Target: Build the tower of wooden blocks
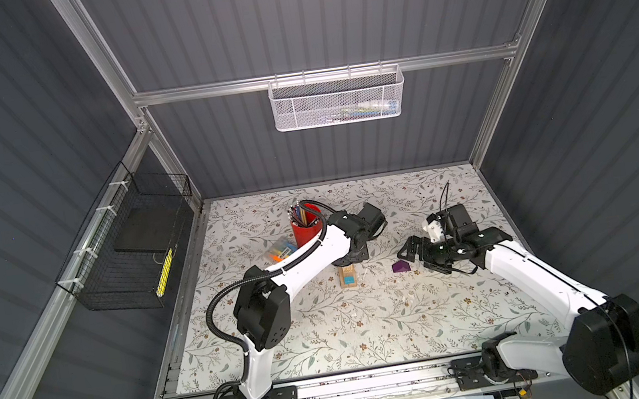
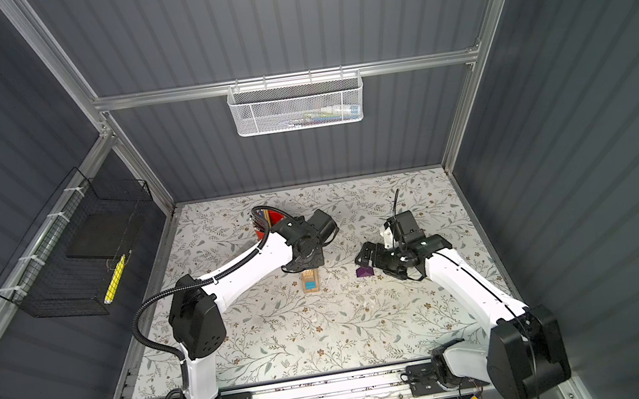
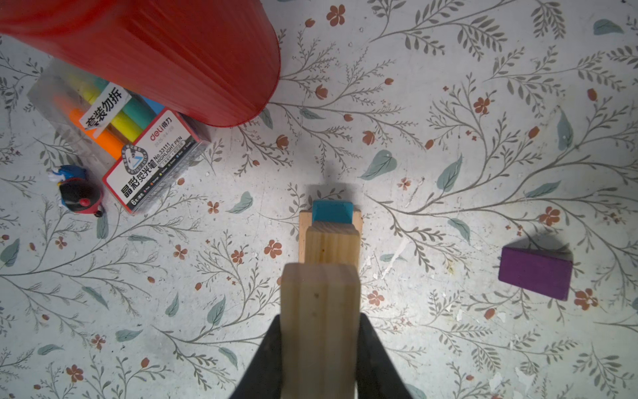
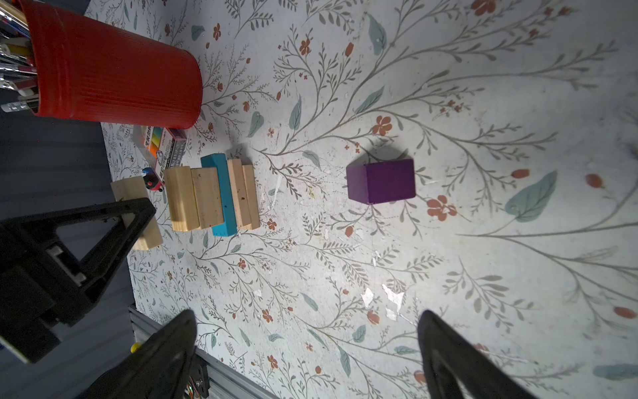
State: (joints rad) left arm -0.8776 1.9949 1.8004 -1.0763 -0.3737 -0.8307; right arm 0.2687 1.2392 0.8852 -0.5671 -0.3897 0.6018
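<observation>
- One black wire basket point(image 1: 127, 251) hangs on the left wall, well apart from everything on the tabletop point(image 1: 368, 328).
- On the left part of the tabletop lies a clear pack of highlighter pens point(image 3: 138, 138), with a small toy figure point(image 3: 77, 191) just beside it. A red cup point(image 1: 304, 227) full of pencils stands next to the pack. I cannot tell whether cup and pack touch.
- The left arm's fingers point(image 3: 266, 359) are clenched on a tan wooden brick point(image 3: 319, 304), pressing its two long sides, and they hold it over the tower.
- The tower point(image 1: 348, 277) stands upright near the middle of the tabletop, in front of the red cup. From the bottom up it is two thin tan bricks, a blue block point(image 4: 221, 197), then two thicker tan bricks.
- The held brick hangs just above the top brick. The right wrist view shows a narrow gap between them.
- A white mesh basket point(image 1: 336, 97) hangs on the back wall, high above the tower.
- The purple block point(image 1: 401, 267) lies alone on the tabletop to the right of the tower and apart from it.
- The right arm's fingers point(image 4: 165, 345) are spread wide and hold nothing. They hover near the purple block on its right, and in the right wrist view the block lies in line with the gap between them.
</observation>
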